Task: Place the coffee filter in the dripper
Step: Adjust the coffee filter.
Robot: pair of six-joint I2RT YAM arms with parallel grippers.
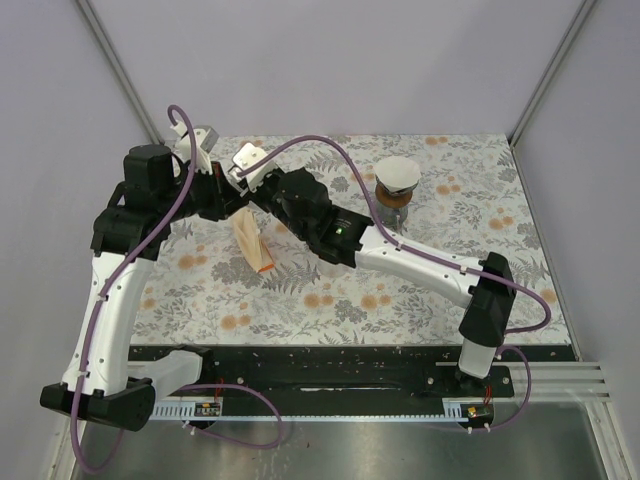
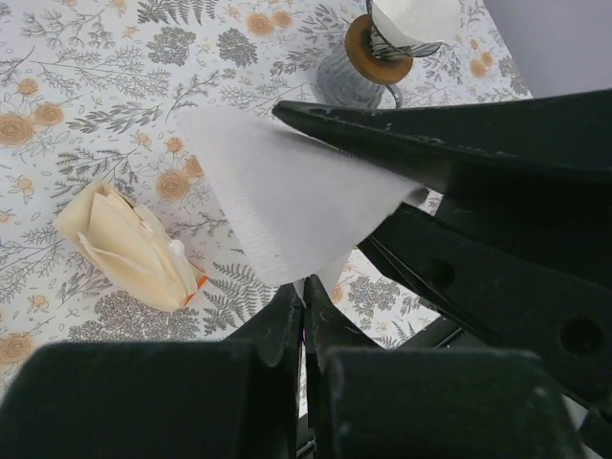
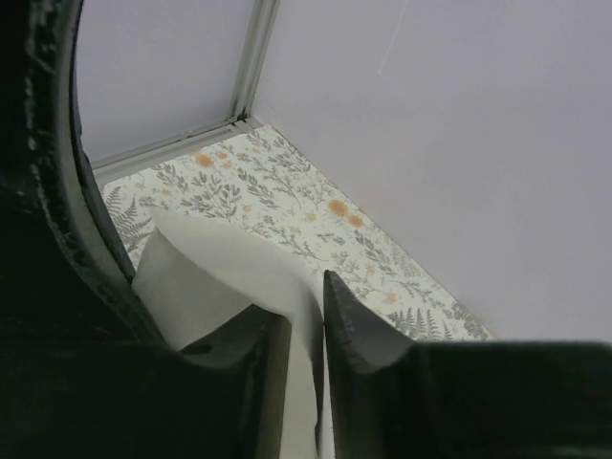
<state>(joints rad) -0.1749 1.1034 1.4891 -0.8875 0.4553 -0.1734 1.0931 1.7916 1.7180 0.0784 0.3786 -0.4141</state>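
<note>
A white paper coffee filter hangs flat in the air between my two grippers, above the left part of the table. My left gripper is shut on its lower corner. My right gripper stands open, its jaws a little apart with the filter passing between them. In the left wrist view one of its fingers lies over the filter and the other under it. Both grippers meet at the back left. The dripper, white-topped with a brown collar, stands to the right of them.
A stack of beige folded filters lies on the floral tablecloth just in front of the grippers, also seen in the left wrist view. Walls and frame posts close off the back and sides.
</note>
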